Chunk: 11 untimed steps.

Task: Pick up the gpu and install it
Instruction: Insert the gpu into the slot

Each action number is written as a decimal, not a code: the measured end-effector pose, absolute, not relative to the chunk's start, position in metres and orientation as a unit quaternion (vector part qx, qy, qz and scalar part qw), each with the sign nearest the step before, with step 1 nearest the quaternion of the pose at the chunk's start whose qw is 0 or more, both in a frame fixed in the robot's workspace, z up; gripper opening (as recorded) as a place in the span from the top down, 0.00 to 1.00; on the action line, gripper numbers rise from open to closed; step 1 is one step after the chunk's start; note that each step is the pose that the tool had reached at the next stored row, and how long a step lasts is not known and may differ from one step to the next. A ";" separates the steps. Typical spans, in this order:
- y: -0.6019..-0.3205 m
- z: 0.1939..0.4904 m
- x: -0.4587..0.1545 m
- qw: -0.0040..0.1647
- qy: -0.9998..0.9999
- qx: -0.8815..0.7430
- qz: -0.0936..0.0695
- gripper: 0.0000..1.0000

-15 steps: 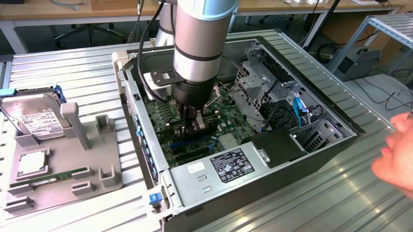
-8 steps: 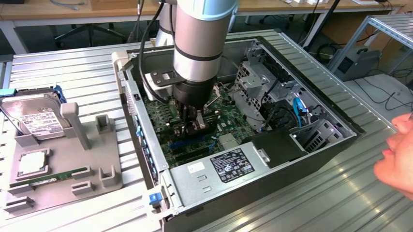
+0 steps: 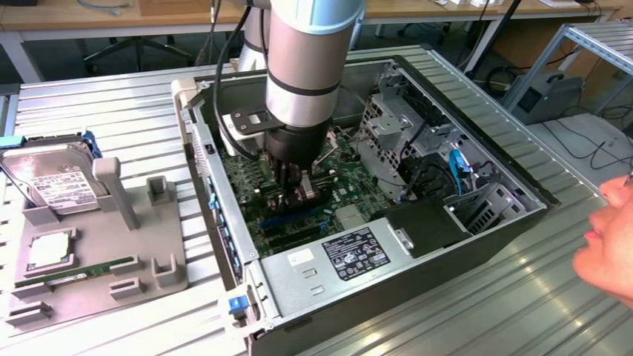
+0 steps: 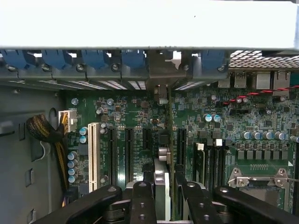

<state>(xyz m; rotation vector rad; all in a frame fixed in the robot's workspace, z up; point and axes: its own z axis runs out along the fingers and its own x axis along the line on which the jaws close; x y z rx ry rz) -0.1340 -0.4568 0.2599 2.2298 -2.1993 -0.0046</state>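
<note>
My gripper (image 3: 295,191) is deep inside the open computer case (image 3: 514,222), just above the green motherboard (image 3: 252,178). In the wrist view its black fingers (image 4: 142,203) are shut on the gpu (image 4: 161,179), which is seen edge-on as a thin upright card running away from the gripper (image 4: 166,207). The card's silvery metal end (image 4: 161,77) reaches the row of blue-clipped rear slot openings (image 4: 93,60). It stands in line with the black expansion slots (image 4: 128,154) on the board. Whether its lower edge is seated in a slot is hidden.
A grey parts holder (image 3: 148,245) at the exterior view's left carries a silver hard drive (image 3: 55,185), a green memory stick (image 3: 94,268) and a square chip (image 3: 47,252). The power supply (image 3: 342,256) fills the case's near end. Part of a person's face (image 3: 608,245) is at the right edge.
</note>
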 end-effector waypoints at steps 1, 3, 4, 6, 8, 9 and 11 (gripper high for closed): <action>-0.457 0.259 -0.134 0.005 -0.702 0.712 -0.001 0.73; -0.457 0.258 -0.134 0.005 -0.702 0.712 -0.001 0.73; -0.457 0.258 -0.134 0.005 -0.702 0.712 -0.001 0.73; -0.457 0.257 -0.134 0.006 -0.702 0.712 0.000 0.73; -0.457 0.257 -0.134 0.007 -0.702 0.712 0.001 0.73; -0.457 0.257 -0.134 0.007 -0.702 0.712 0.001 0.73; -0.457 0.258 -0.134 0.008 -0.702 0.712 0.002 0.73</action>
